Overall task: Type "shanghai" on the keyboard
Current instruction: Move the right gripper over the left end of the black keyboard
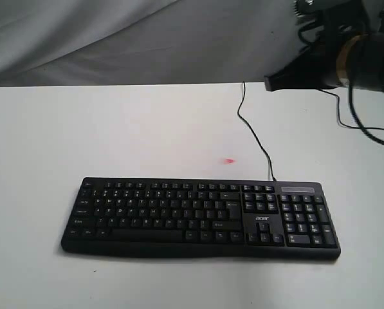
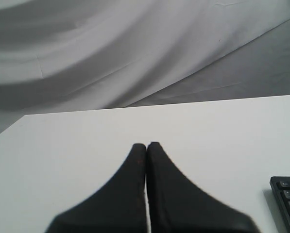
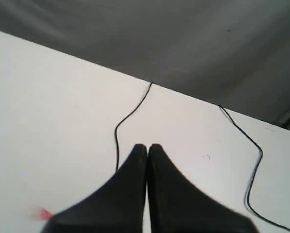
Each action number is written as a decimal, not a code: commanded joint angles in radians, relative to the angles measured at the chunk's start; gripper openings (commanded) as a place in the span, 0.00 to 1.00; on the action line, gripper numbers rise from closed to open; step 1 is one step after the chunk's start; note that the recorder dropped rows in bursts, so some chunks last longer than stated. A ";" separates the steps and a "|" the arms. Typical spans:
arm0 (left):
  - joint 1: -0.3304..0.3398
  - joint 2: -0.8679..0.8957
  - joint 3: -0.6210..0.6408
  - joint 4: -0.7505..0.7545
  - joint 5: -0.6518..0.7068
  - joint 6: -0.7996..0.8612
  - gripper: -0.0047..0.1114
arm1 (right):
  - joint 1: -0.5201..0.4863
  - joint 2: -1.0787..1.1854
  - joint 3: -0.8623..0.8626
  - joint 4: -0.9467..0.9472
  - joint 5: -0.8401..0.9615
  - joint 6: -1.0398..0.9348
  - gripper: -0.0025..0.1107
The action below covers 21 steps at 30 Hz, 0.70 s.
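Lying flat near the front of the smooth white table (image 1: 114, 129), the wide black plastic keyboard (image 1: 201, 215) trails a thin cable (image 1: 253, 138) past a small red smudge (image 1: 228, 161). The left gripper (image 2: 146, 145) and right gripper (image 3: 147, 146), tapered matte black, are each pressed closed on nothing; rumpled grey cloth (image 1: 114, 38) hangs behind.

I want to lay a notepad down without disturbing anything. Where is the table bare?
Widest bare patch: the table behind the keyboard, left of its cable, apart from a small red mark. Narrower strips lie in front of the keyboard and at its left end. Crowded: the far right corner, under the right arm and its wires.
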<state>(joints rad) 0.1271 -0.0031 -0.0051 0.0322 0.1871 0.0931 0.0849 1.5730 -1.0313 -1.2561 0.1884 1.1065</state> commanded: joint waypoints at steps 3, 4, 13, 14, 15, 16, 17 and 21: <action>-0.004 0.003 0.005 -0.001 -0.004 -0.003 0.05 | 0.159 0.118 -0.090 0.188 0.114 -0.255 0.02; -0.004 0.003 0.005 -0.001 -0.004 -0.003 0.05 | 0.181 0.134 -0.116 0.244 0.156 -0.314 0.02; -0.004 0.003 0.005 -0.001 -0.004 -0.003 0.05 | 0.316 0.229 -0.215 0.974 0.093 -1.165 0.02; -0.004 0.003 0.005 -0.001 -0.004 -0.003 0.05 | 0.324 0.232 -0.215 1.034 0.088 -1.239 0.02; -0.004 0.003 0.005 -0.001 -0.004 -0.003 0.05 | 0.330 0.238 -0.215 1.108 0.086 -1.333 0.02; -0.004 0.003 0.005 -0.001 -0.004 -0.003 0.05 | 0.336 0.242 -0.215 1.179 0.084 -1.424 0.02; -0.004 0.003 0.005 -0.001 -0.004 -0.003 0.05 | 0.339 0.247 -0.215 1.250 0.084 -1.491 0.02; -0.004 0.003 0.005 -0.001 -0.004 -0.003 0.05 | 0.344 0.262 -0.215 1.512 0.079 -1.786 0.02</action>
<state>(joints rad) 0.1271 -0.0031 -0.0051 0.0322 0.1871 0.0931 0.4280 1.8288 -1.2385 0.0615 0.2824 -0.4732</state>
